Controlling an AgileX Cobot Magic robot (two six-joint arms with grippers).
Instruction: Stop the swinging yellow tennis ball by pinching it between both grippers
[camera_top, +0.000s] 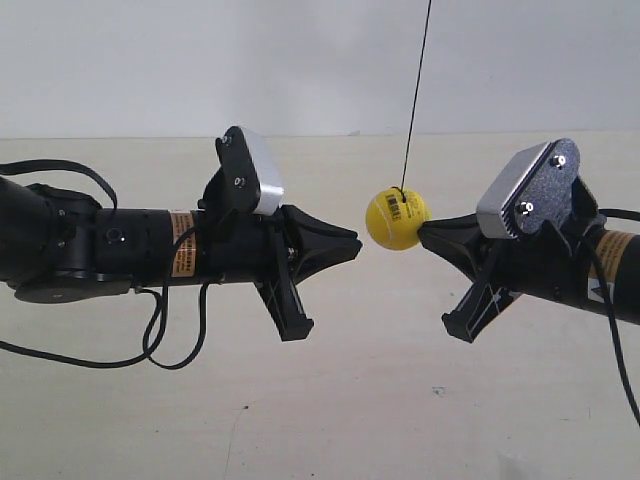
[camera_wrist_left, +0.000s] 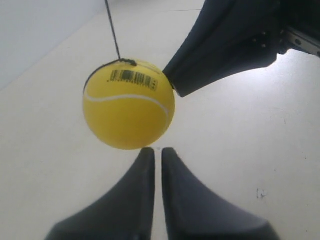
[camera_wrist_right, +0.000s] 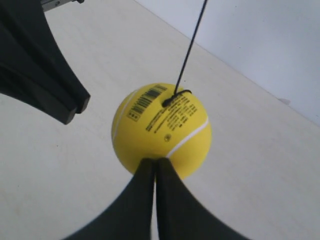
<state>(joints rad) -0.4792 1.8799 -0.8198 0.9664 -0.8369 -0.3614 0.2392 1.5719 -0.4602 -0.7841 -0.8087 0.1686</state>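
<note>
Both arms matte black, cylindrical. Arm at exterior view's left (camera_top: 110, 245): orange label (camera_top: 182, 243) w/ black print just behind silver-grey camera block (camera_top: 265, 180); black cable (camera_top: 170, 345) loops below block. Arm at exterior view's right (camera_top: 615, 275): speckled grey plate (camera_top: 545, 185), 2 screws. Both the left gripper (camera_wrist_left: 156, 151) & right gripper (camera_wrist_right: 155, 161): black pointed wedge jaws.

Beige tabletop (camera_top: 350, 400), plain white wall (camera_top: 300, 60) behind

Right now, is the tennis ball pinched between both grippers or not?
Not pinched. The right gripper touches the yellow tennis ball, but the left gripper stands clear of it in the right wrist view.
</note>
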